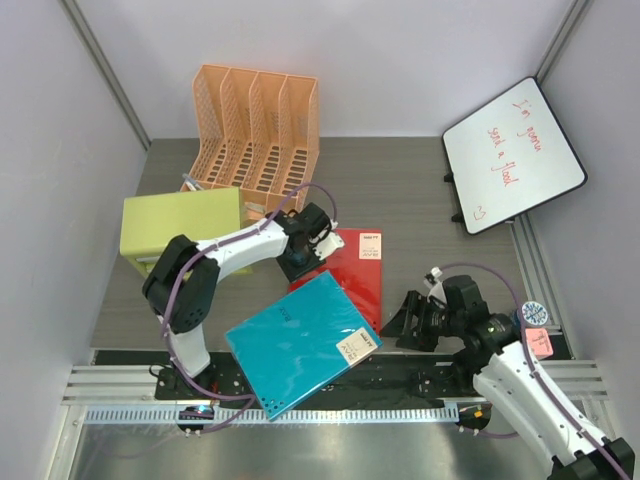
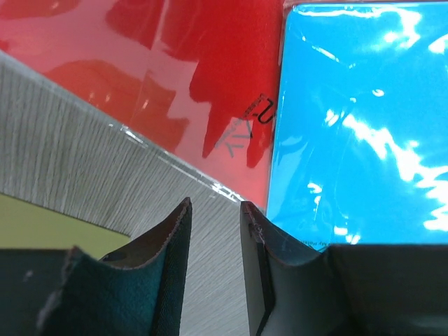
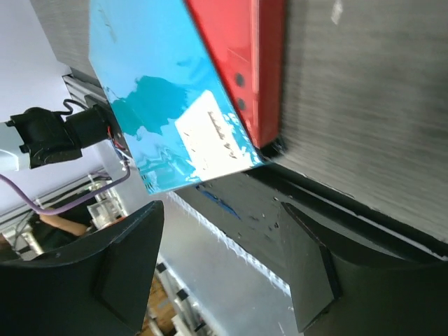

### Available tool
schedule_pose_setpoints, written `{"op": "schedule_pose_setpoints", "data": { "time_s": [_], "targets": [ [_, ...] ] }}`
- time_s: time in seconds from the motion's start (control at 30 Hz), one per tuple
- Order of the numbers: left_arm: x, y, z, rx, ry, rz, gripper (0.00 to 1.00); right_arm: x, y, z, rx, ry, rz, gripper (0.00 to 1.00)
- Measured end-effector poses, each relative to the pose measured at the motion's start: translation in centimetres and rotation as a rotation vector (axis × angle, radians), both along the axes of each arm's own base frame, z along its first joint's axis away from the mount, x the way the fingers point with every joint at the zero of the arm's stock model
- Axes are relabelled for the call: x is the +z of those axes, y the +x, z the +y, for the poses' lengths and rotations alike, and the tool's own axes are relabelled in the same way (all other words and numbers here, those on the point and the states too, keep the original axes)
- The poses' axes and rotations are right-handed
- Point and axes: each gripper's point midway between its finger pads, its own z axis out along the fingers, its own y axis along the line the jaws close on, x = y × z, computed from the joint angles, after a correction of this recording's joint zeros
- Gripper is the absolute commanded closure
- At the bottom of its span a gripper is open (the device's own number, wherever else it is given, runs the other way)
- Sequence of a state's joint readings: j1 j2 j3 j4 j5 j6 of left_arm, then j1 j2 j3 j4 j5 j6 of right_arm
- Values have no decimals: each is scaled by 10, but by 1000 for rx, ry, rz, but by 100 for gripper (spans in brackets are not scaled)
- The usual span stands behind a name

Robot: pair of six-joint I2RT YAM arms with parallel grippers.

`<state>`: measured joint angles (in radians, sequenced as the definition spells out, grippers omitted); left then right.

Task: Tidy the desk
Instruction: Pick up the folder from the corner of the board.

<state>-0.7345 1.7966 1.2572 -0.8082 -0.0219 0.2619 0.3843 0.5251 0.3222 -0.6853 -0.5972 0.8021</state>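
Observation:
On the dark grey desk [image 1: 400, 190] lies a red notebook [image 1: 352, 268], with a blue notebook [image 1: 300, 340] slanted over its near-left part and jutting past the desk's front edge. My left gripper [image 1: 297, 268] hovers at the red notebook's left edge. In the left wrist view this gripper [image 2: 215, 204] is narrowly open, with only bare desk [image 2: 84, 154] between its fingers, and the red notebook [image 2: 175, 70] and blue notebook [image 2: 357, 126] lie just ahead. My right gripper [image 1: 400, 322] stands wide open and empty to the right of both notebooks; its wrist view [image 3: 222, 210] faces the blue notebook's [image 3: 154, 84] labelled corner.
An orange mesh file rack [image 1: 255, 125] stands at the back, with a lime-green cabinet [image 1: 180, 225] to its front left. A whiteboard [image 1: 512, 152] with red writing leans at the back right. A small round object [image 1: 533, 313] and a pink note [image 1: 540, 343] lie by the right arm.

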Motion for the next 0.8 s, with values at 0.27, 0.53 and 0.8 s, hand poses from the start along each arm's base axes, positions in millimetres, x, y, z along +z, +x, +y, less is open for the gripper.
{"op": "schedule_pose_setpoints", "data": {
  "time_s": [0.27,0.53,0.8],
  "targets": [
    [-19,6,-14,3,16,12,66,-25,-19,0,-76,60,109,29],
    [-23,13,-26,-3,22,-5,66,-18,-6,7,-134,113,103,28],
    [-22,22,-36,15,10,-15,67,-50,-27,16,-37,1,254,25]
  ]
}}
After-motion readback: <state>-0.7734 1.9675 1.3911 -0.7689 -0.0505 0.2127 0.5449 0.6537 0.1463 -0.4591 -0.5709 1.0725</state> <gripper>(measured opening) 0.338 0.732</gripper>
